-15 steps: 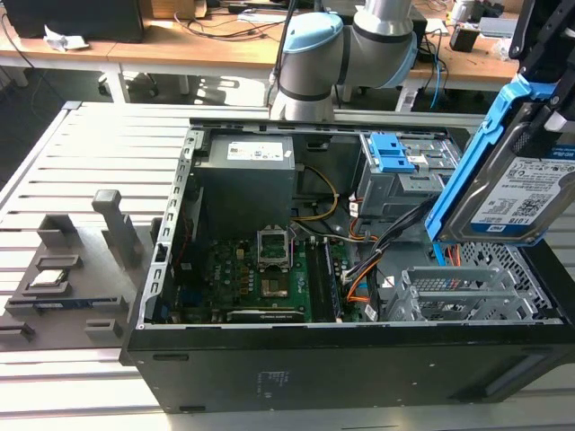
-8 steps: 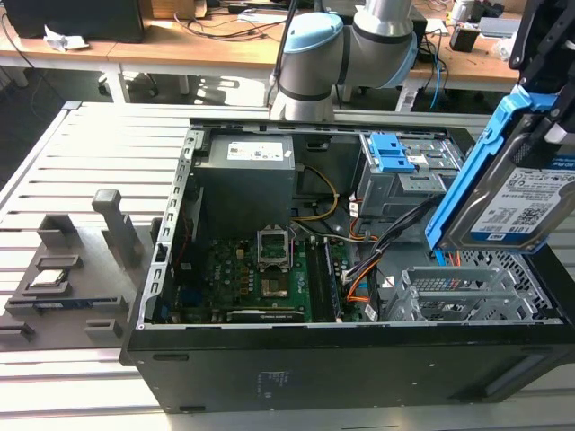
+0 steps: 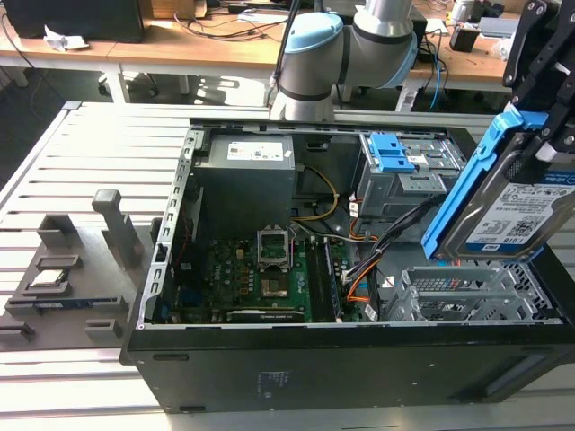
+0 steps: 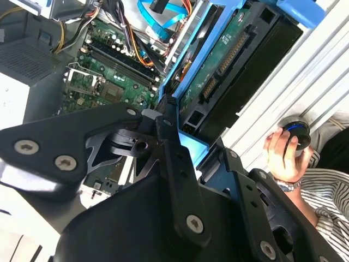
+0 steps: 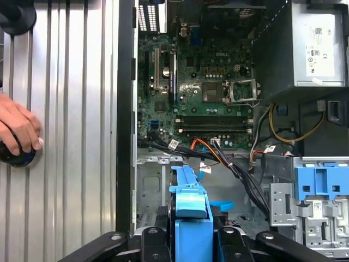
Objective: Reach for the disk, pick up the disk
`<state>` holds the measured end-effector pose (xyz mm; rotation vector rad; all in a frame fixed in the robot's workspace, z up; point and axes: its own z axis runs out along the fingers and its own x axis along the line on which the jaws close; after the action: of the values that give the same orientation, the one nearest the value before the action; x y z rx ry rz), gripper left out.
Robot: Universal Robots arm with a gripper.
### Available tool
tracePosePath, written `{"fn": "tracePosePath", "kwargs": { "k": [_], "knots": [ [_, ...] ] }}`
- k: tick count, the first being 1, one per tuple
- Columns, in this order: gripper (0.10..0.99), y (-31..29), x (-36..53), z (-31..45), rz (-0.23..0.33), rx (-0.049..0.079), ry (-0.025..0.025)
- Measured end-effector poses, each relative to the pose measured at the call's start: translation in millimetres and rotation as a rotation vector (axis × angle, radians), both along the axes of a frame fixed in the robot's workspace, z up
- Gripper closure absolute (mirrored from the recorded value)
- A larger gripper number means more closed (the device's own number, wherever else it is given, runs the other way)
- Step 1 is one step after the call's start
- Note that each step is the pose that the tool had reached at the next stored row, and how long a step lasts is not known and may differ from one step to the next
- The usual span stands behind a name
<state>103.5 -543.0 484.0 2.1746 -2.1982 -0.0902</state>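
The disk [image 3: 517, 202] is seen lifted clear of the open computer case [image 3: 269, 359], tilted steeply on edge at the exterior view's right, its labelled face turned toward that camera and its blue carrier frame [image 3: 467, 184] running up the side nearer the case's middle. It is held by the gripper [image 3: 544, 67] from above: the black fingers [image 3: 530, 45] are pinched onto the upper end of the frame, so the drive's long axis hangs down and away from them toward the case. In the first wrist view the blue frame's edge [image 5: 190, 204] is caught dead centre between the two finger linkages [image 5: 150, 240], with the motherboard [image 5: 202, 93] and drive cage [image 5: 322, 191] spread out beyond it. In the second wrist view the drive's green circuit-board underside [image 4: 221, 63] is shown, slanting away from the linkage [image 4: 174, 164]. A hand [image 4: 283, 155] is rested on a round knob [image 4: 297, 134] beside the case, well apart from the drive.
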Motion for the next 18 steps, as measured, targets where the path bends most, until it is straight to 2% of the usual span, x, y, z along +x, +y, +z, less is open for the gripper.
{"fn": "tracePosePath", "kwargs": {
  "k": [8,18],
  "knots": [
    [0.722,-8.9,-0.5,-10.1,0.000,0.000,0.0000],
    [0.722,-9.4,-0.7,-31.1,0.002,0.000,0.0001]
  ]
}}
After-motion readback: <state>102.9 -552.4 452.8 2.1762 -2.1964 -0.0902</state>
